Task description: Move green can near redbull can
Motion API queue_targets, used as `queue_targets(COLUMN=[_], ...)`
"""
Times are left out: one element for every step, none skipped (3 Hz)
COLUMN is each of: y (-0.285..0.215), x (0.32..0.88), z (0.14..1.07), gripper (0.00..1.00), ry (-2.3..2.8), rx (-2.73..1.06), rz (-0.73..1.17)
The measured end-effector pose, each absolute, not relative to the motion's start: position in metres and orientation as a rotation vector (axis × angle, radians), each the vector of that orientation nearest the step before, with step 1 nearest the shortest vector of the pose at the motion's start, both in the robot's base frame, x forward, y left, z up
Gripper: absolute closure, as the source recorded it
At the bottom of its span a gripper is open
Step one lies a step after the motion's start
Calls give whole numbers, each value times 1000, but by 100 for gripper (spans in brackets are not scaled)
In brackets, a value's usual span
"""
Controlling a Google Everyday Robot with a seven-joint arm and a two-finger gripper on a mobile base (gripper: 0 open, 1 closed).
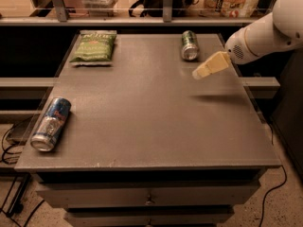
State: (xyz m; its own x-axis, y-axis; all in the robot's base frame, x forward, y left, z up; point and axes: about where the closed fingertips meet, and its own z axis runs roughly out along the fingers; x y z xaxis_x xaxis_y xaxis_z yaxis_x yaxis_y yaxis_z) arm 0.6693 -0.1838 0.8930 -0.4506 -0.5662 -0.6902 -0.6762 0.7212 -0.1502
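The green can point(190, 45) is seen lying on the counter point(151, 112) just beyond the raised end effector point(200, 73), whose grip state cannot be told.

1. The robot's arm point(265, 32) enters from the upper right, clad in smooth, glossy white shells with rounded, bulbous contours.
2. A seam divides the big round upper segment from the narrower forearm casing.
3. Near the wrist end, a patch of small dark dots speckles the white housing.
4. The gripper point(202, 71), a pale cream-yellow wedge tapering to a blunt tip, hangs above the right far part of the tabletop point(142, 122).
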Motion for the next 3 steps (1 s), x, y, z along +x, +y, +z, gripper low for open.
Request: queue_targets(y=[-184,-169,-150], x=[669,679,702], z=[893,886,877], gripper=[0,0,0], ry=[2172,2156,2119], rx=[-937,-923,-888], rz=[188,219,270])
